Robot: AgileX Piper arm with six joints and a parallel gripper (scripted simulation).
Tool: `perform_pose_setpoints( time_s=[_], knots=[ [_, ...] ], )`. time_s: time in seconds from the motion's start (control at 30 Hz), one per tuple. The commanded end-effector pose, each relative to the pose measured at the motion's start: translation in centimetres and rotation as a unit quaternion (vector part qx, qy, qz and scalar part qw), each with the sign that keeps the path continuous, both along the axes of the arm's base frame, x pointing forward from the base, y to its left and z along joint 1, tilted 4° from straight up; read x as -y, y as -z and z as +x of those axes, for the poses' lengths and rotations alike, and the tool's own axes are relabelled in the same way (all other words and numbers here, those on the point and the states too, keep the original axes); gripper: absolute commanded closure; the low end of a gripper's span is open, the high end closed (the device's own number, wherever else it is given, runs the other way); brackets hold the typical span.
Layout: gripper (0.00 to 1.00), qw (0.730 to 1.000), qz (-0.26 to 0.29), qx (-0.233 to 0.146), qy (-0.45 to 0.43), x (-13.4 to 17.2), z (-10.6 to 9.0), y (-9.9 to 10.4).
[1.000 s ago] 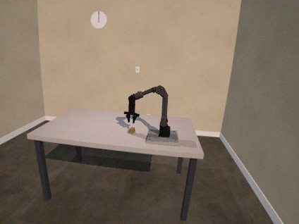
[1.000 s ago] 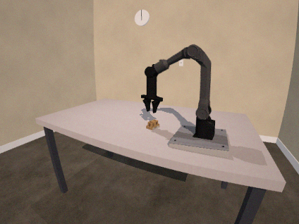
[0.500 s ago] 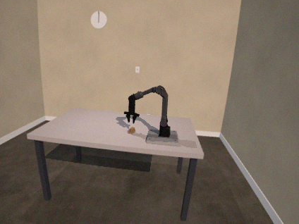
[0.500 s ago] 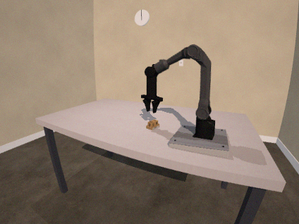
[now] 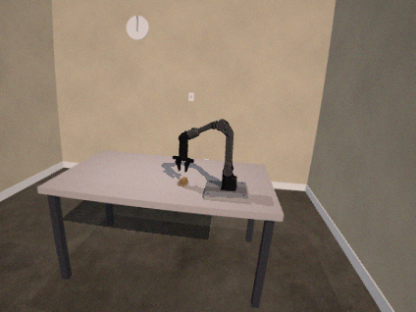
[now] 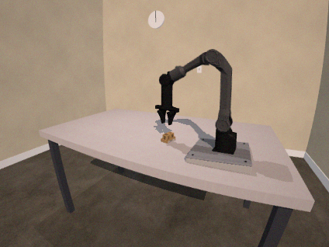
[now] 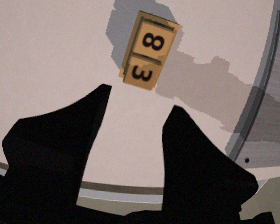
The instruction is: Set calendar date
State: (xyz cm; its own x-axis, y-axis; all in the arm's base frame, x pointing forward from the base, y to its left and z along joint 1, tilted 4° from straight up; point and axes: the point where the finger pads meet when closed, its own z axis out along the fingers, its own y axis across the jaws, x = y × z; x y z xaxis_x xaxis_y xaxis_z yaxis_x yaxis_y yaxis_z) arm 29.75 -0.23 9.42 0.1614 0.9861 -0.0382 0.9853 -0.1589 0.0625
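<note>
The small wooden calendar (image 7: 149, 50) lies on the table, a tan tray holding two cubes side by side. In the wrist view their upward faces read 8 and 3. It also shows as a small tan block in the top view (image 5: 182, 182) and the exterior view (image 6: 167, 137). My gripper (image 6: 167, 118) hangs above the table, a little behind the calendar and clear of it. Its fingers stand partly open with nothing between them. The month's name is not readable.
The arm's grey base plate (image 6: 219, 156) sits on the table to the right of the calendar. The table's edges are well away from the calendar.
</note>
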Motion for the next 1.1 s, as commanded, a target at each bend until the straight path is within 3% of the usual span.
perform_pose_setpoints(
  time_s=[0.0,1.07],
  knots=[
    [0.41,1.0,-0.001,-0.002,-0.001,0.0,0.0,0.3],
    [0.41,1.0,-0.001,-0.002,0.0,0.1,0.2,4.2]
  ],
)
